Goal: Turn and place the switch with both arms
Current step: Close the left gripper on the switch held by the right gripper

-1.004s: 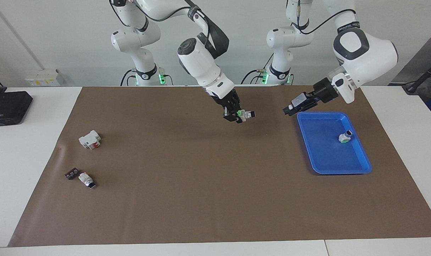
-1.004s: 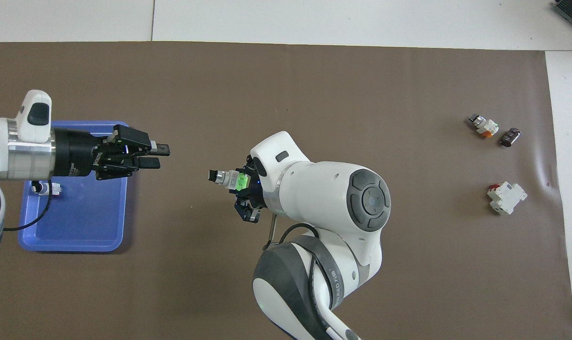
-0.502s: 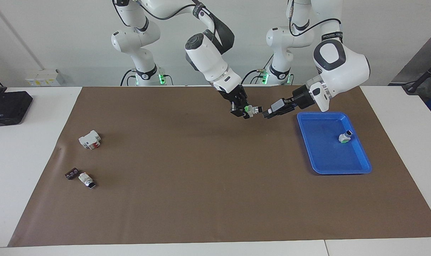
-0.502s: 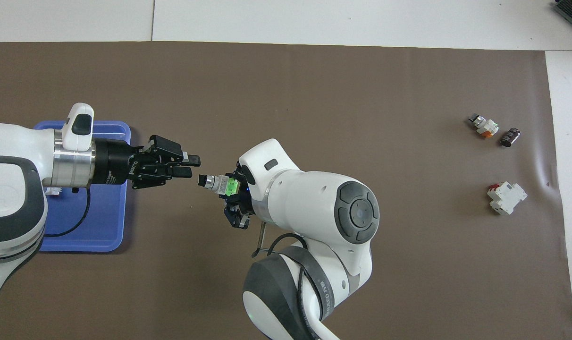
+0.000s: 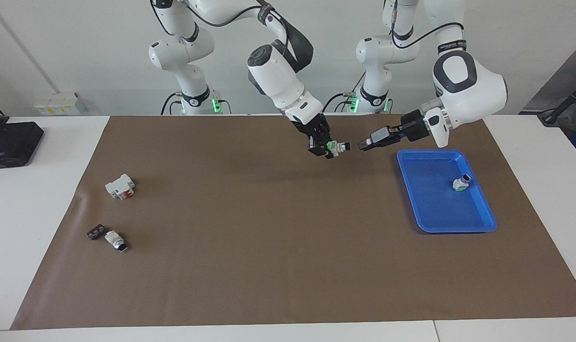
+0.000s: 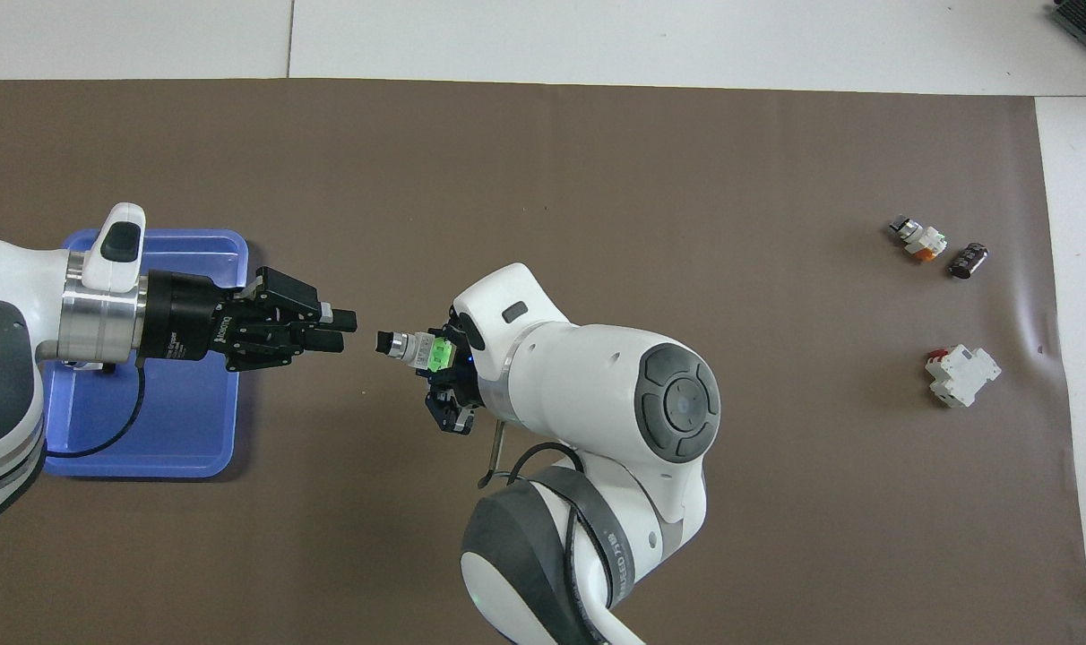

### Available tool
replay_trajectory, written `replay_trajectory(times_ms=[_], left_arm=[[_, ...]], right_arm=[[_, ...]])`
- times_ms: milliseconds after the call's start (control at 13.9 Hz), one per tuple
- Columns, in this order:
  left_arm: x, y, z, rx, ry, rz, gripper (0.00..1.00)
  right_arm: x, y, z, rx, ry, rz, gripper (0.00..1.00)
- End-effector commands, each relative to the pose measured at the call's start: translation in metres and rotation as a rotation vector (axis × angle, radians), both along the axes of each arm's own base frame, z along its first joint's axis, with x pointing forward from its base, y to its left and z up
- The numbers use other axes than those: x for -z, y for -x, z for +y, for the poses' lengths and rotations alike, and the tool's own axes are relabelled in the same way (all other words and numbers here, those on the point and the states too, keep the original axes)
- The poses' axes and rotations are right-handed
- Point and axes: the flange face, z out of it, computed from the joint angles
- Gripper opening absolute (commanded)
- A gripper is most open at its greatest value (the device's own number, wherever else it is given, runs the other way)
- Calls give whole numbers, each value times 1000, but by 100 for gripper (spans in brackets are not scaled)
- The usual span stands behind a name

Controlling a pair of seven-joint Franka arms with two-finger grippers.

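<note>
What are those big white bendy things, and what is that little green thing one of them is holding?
They are two robot arms, each ending in a black gripper. One picture looks at them from across the table; the other looks down from above. The right gripper holds a tiny switch in the air, green end gripped, black knob pointing at the left gripper, which hangs just short of it. On the brown mat sits a blue tray with another small switch inside. Three more small parts lie toward the right arm's end.
</note>
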Motion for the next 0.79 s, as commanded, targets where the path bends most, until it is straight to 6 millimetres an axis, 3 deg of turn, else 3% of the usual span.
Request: replay_trajectory(times_ms=[0, 717], left_arm=[[-4, 4, -5, 16, 17, -12, 36], [1, 12, -42, 52, -2, -31, 35]], right_arm=[[0, -4, 1, 19, -15, 2, 0], [-2, -6, 1, 33, -26, -16, 0]])
